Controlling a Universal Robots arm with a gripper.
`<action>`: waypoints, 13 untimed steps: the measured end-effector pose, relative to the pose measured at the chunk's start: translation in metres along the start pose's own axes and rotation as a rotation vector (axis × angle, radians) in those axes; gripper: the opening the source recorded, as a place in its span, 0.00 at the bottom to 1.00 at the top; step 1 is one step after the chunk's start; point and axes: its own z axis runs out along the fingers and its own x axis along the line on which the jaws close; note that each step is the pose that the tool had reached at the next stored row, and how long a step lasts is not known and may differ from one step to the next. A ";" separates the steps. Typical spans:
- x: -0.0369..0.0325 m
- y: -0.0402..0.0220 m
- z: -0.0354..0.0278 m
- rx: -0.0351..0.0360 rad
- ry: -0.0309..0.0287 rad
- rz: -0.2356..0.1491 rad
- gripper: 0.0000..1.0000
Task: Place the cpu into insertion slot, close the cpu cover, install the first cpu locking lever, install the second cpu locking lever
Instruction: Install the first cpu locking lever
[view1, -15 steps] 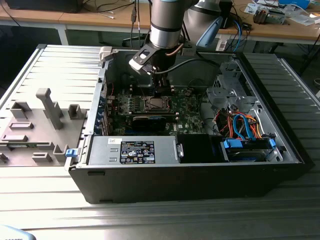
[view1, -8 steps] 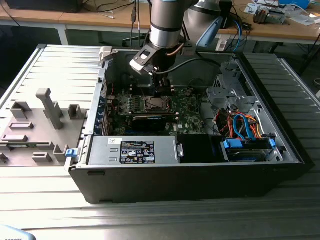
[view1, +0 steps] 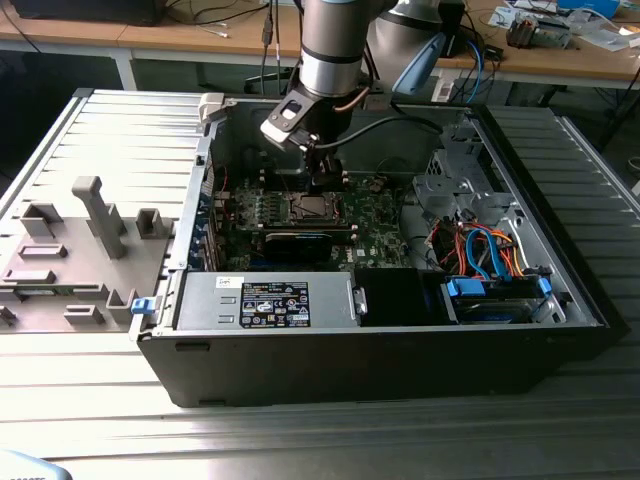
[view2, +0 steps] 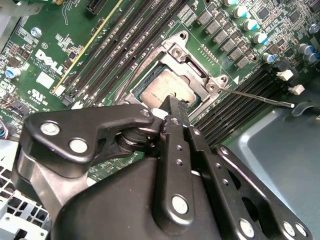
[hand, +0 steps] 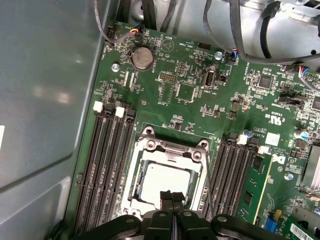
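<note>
Cpu (hand: 162, 182) lies in the slot (hand: 134, 192), and the cover (hand: 170, 146) looks down over it. The gripper (hand: 172, 197) hangs right above the cpu's edge, jaws pressed together, holding nothing. One lever (view2: 260, 97) sticks out free, so the cover could spring up. A slip of those tips could scratch the cpu or board (hand: 150, 100).

exterior view: set well back and high, looking down on a slant into the open computer case (view1: 400, 350); whole case in frame, arm (view1: 330, 40) entering at 12 o'clock, motherboard (view1: 380, 225) just toward 12 o'clock of centre.
first wrist view: close over the motherboard, facing almost straight down past the gripper (hand: 172, 196).
second wrist view: closer still, oblique, from behind the gripper's linkage.
shared by all three: the cpu (hand: 165, 181) and the motherboard around it.
</note>
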 end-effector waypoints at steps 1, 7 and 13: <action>0.0000 0.0000 0.0000 0.0000 -0.0002 -0.003 0.11; 0.0000 0.0000 0.0000 -0.0002 -0.0005 -0.011 0.11; 0.0000 0.0000 0.0000 -0.0004 -0.0008 -0.016 0.11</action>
